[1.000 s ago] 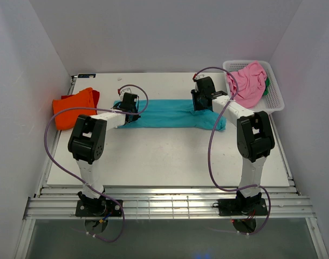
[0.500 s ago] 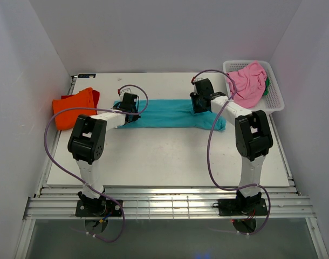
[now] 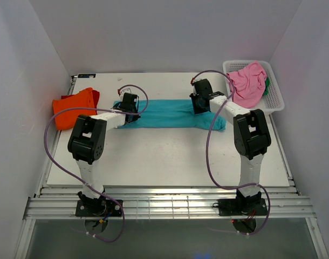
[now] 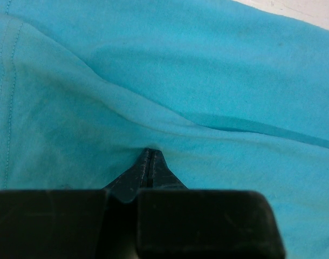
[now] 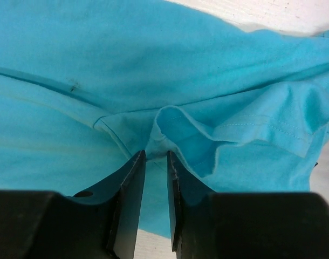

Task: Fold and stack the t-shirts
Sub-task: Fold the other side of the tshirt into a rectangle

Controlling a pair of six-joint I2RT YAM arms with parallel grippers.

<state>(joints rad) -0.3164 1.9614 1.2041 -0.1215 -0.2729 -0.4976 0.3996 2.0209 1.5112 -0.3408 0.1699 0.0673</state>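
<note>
Left tool (image 4: 148, 154): jaws closed tight, pinching a pucker of the teal t-shirt (image 3: 164, 112) at its left end. Right tool (image 5: 155, 156): jaws narrowly parted astride a raised fold near the right end; grip unconfirmed. Shirt: lies as a band across the mid tabletop (image 3: 170, 156). Handling, judged: light, limp, stretchy; take doubled hems or corners, both ends together

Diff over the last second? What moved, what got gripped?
Right gripper edged slightly left over the teal t-shirt, jaws narrowing around a fold, a gap still showing. Left gripper stays shut on the shirt's other end. Orange t-shirt and pink t-shirt in the basket: unmoved.
</note>
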